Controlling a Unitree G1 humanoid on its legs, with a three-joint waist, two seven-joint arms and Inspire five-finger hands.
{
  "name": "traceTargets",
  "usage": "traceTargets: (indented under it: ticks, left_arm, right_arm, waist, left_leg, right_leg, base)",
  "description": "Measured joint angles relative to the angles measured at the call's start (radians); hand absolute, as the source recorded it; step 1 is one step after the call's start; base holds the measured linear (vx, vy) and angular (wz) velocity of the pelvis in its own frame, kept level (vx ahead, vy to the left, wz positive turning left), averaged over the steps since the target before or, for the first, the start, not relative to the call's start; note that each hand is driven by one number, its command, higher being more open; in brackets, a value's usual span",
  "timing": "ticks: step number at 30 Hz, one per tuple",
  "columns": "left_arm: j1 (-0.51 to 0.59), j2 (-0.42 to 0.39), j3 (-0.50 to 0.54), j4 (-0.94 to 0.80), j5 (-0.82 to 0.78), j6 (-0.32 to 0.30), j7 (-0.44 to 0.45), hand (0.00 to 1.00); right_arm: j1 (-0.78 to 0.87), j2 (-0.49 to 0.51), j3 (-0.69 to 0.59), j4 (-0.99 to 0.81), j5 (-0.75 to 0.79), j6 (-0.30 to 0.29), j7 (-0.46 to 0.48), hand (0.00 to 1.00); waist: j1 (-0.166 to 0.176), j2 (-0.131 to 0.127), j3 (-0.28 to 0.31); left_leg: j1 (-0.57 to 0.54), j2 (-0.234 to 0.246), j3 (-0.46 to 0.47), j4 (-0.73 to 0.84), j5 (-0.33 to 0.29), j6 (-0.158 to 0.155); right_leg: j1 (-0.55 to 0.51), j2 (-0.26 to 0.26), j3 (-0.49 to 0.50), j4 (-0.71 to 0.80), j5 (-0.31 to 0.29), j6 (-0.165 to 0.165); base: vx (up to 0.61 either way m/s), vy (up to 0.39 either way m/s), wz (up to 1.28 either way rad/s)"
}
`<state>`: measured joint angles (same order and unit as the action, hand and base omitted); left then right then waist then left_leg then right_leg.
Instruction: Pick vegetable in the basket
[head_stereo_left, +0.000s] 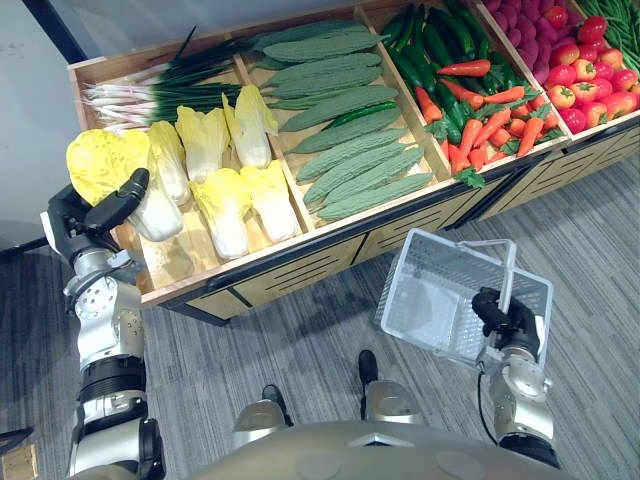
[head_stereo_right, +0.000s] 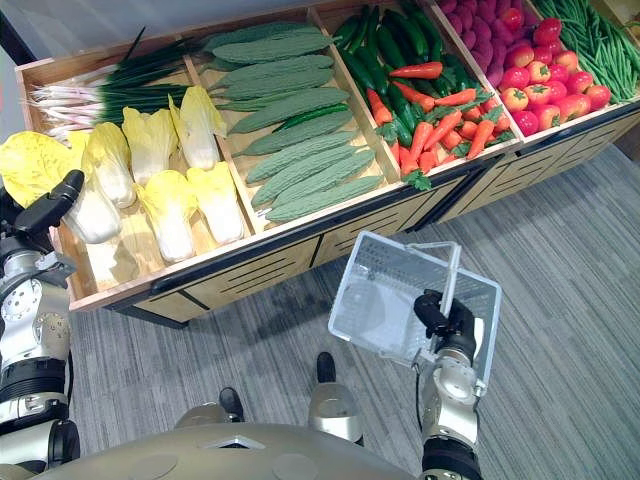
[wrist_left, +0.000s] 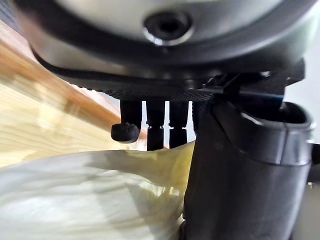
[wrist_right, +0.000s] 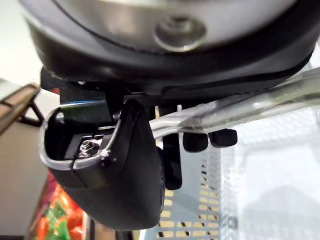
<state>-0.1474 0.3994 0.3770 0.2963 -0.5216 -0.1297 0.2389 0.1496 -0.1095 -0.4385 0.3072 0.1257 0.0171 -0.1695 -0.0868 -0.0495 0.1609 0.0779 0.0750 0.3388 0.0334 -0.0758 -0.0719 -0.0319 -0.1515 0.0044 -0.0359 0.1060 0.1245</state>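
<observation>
At shelf (head_stereo_left: 168, 262) corner, left hand (head_stereo_left: 85, 222) around cabbage (head_stereo_left: 100, 160)

Right hand (wrist_right: 125, 170) curled round the handle (wrist_right: 260, 102) — pale basket (wrist_right: 270, 170) beyond.

Wooden stand (head_stereo_left: 300, 270) on a grey floor (head_stereo_left: 300, 350), split into bins. Spring onions (head_stereo_left: 160, 95) sit behind cabbages (head_stereo_left: 222, 195) on the left, then bumpy gourds (head_stereo_left: 350, 150), then cucumbers (head_stereo_left: 435, 45) above carrots (head_stereo_left: 480, 125). Tomatoes (head_stereo_left: 585, 85) sit below something purplish (head_stereo_left: 525, 20), maybe sweet potatoes, and green beans (head_stereo_right: 590, 40) are far right.
</observation>
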Motion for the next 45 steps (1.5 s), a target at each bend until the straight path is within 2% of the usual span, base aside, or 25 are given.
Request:
traceTargets:
  ticks: [8,12,18,20,24,29,31,34,36,40,45]
  left_arm:
    - [0.013,0.000,0.000,-0.126,0.002,0.000,-0.009,0.00]
    - [0.040,0.000,0.000,-0.208,0.006,-0.001,-0.024,0.00]
    - [0.039,0.000,-0.036,-0.234,0.015,-0.004,-0.047,0.00]
    - [0.039,-0.001,-0.065,-0.236,0.018,-0.004,-0.067,0.00]
    - [0.036,-0.001,-0.149,-0.250,0.018,-0.005,-0.090,0.00]
    - [0.020,-0.005,-0.277,-0.257,0.018,-0.004,-0.146,0.00]
    - [-0.005,-0.007,-0.317,-0.257,0.018,-0.004,-0.156,0.00]
    - [-0.053,-0.011,-0.383,-0.257,0.018,-0.004,-0.183,0.00]
    - [-0.072,-0.027,-0.431,-0.257,0.018,-0.004,-0.191,0.00]
    - [-0.087,-0.064,-0.513,-0.257,0.018,-0.005,-0.212,0.00]
    - [-0.115,-0.090,-0.603,-0.256,0.017,-0.005,-0.223,0.00]
  right_arm:
    - [-0.015,-0.070,-0.139,-0.203,0.000,-0.001,-0.045,0.00]
    - [-0.013,-0.098,-0.177,-0.295,0.000,-0.002,-0.059,0.00]
    - [0.006,-0.098,-0.181,-0.391,0.000,-0.003,-0.049,0.00]
    - [0.013,-0.100,-0.181,-0.399,0.000,-0.003,-0.040,0.00]
    - [0.031,-0.156,-0.176,-0.400,0.002,-0.003,-0.014,0.00]
    - [0.039,-0.188,-0.154,-0.479,0.030,-0.003,0.024,0.00]
    - [0.042,-0.191,-0.148,-0.505,0.049,-0.006,0.035,0.00]
    - [0.042,-0.231,-0.122,-0.522,0.086,-0.038,0.060,0.00]
    - [0.042,-0.253,-0.103,-0.532,0.094,-0.052,0.080,0.00]
    - [0.056,-0.258,-0.019,-0.605,0.138,-0.077,0.141,0.00]
    - [0.085,-0.327,0.127,-0.666,0.215,-0.099,0.250,0.00]
  waist:
    - [-0.008,-0.003,-0.008]
    - [-0.026,0.011,-0.021]
    - [-0.044,0.028,-0.037]
    - [-0.059,0.032,-0.043]
    - [-0.064,0.044,-0.054]
    - [-0.114,0.059,-0.064]
    - [-0.116,0.059,-0.065]
    - [-0.139,0.061,-0.066]
    - [-0.143,0.065,-0.070]
    - [-0.147,0.076,-0.078]
    - [-0.158,0.077,-0.079]
  left_leg:
    - [0.001,0.000,0.005,0.000,0.000,0.000]
    - [0.000,0.001,0.017,0.000,-0.002,-0.002]
    - [0.000,0.009,0.056,0.014,-0.012,-0.007]
    - [0.001,0.013,0.071,0.029,-0.023,-0.008]
    - [-0.003,0.026,0.117,0.071,-0.057,-0.011]
    - [-0.003,0.050,0.166,0.119,-0.097,-0.019]
    - [-0.006,0.061,0.189,0.138,-0.111,-0.021]
    - [-0.022,0.068,0.192,0.159,-0.124,-0.021]
    - [-0.020,0.069,0.196,0.159,-0.124,-0.021]
    - [-0.017,0.075,0.213,0.163,-0.127,-0.025]
    - [-0.015,0.078,0.241,0.182,-0.138,-0.025]
  right_leg:
    - [-0.002,0.001,0.002,0.002,0.000,0.000]
    - [-0.011,0.004,0.013,0.004,0.000,0.000]
    - [-0.034,0.015,0.056,0.015,0.000,0.000]
    - [-0.036,0.017,0.070,0.016,0.002,0.002]
    - [-0.051,0.026,0.119,0.019,0.006,0.009]
    - [-0.061,0.044,0.171,0.018,0.010,0.015]
    - [-0.068,0.054,0.195,0.018,0.015,0.021]
    - [-0.077,0.055,0.201,0.018,0.018,0.026]
    - [-0.077,0.056,0.208,0.018,0.019,0.028]
    - [-0.083,0.064,0.227,0.018,0.024,0.035]
    - [-0.089,0.068,0.269,0.018,0.028,0.041]
  base:
    - [0.00,0.000,0.00]
    - [0.00,-0.001,-0.08]
    - [-0.04,-0.029,-0.21]
    - [-0.05,-0.025,-0.22]
    - [-0.03,-0.013,-0.35]
    - [-0.01,-0.020,-0.29]
    - [-0.02,-0.021,-0.33]
    - [-0.02,-0.013,-0.09]
    - [-0.02,-0.007,-0.06]
    - [-0.03,-0.013,-0.13]
    - [-0.06,-0.007,-0.16]
